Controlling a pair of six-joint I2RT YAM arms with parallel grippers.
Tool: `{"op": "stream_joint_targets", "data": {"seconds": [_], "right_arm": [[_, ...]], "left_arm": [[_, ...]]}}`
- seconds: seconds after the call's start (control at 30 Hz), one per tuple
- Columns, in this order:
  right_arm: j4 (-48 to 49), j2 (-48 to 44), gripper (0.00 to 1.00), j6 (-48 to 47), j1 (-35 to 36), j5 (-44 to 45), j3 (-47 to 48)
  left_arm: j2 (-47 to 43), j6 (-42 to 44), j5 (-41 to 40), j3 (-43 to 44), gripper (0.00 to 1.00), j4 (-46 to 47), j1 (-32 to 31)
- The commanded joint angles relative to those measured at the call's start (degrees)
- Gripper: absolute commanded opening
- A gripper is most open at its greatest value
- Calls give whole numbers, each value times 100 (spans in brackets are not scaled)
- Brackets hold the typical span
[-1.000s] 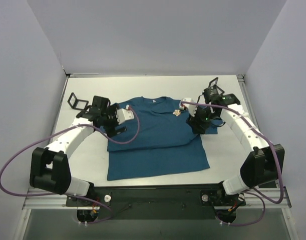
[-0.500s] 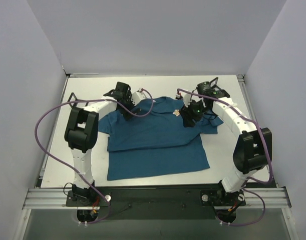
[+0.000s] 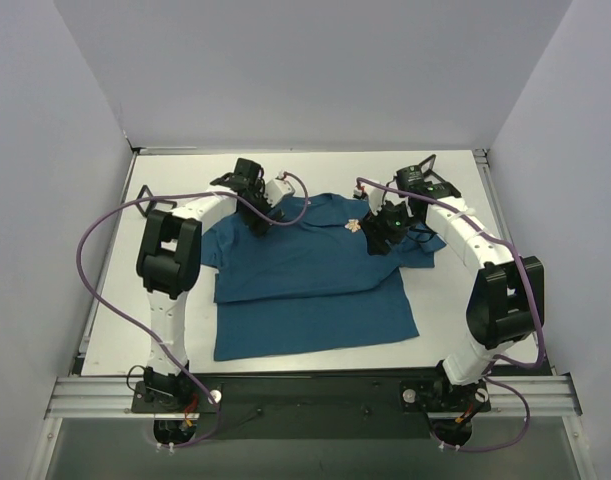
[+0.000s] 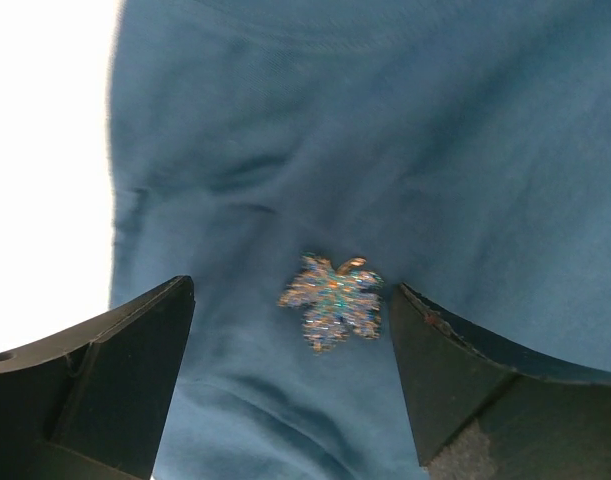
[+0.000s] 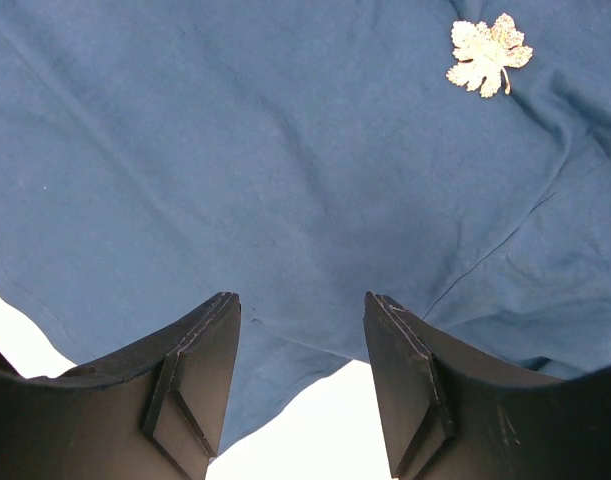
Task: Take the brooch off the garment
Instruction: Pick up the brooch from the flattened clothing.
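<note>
- A dark teal short-sleeved garment (image 3: 305, 275) is shown spread flat on a white worktop (image 3: 455, 300), with its neckline toward the far edge and its hem toward the arm bases
- The brooch (image 3: 354, 226), a tiny gold leaf-like ornament, is seen on the garment's chest, a little below the neckline and toward the sleeve on the right arm's side
- The left claw (image 4: 292, 300) is positioned over the garment's shoulder on the left arm's side, near the neckline; its two dark fingers (image 4: 135, 345) are spread wide apart and nothing is gripped
- In the left wrist view a second, multicoloured brooch is framed in the gap between those fingers, glittering and slightly blurred, resting on creased fabric and touched by neither finger
- The right claw (image 5: 300, 300) is positioned over the garment by the sleeve on the right arm's side, just beside the brooch; its fingers are parted with a clear gap and nothing is held
- In the right wrist view the brooch is shown on the garment well clear of the fingertips, with only plain fabric between them
- The brooch has not been taken off the garment
</note>
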Motion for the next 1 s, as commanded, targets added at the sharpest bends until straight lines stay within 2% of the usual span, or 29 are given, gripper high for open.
{"op": "stream_joint_targets", "data": {"seconds": [0.0, 0.13, 0.23, 0.27, 0.5, 0.83, 0.97], "right_arm": [[-32, -206, 53, 14, 22, -33, 28], [-6, -197, 52, 5, 66, 37, 2], [3, -197, 52, -13, 101, 99, -16], [3, -197, 52, -13, 101, 108, -16], [3, -214, 51, -22, 172, 222, 19], [-32, -214, 50, -48, 391, 486, 177], [-120, -223, 50, -48, 497, 503, 379]], "left_arm": [[147, -2, 271, 228, 85, -420, 20], [270, -10, 359, 316, 75, -622, 28], [350, -54, 411, 395, 72, -736, 46], [376, -72, 412, 456, 67, -763, 46], [578, -169, 517, 773, 58, -1088, 151], [666, -485, 798, 1028, 49, -1265, 415], [578, -590, 982, 1002, 48, -1194, 476]]}}
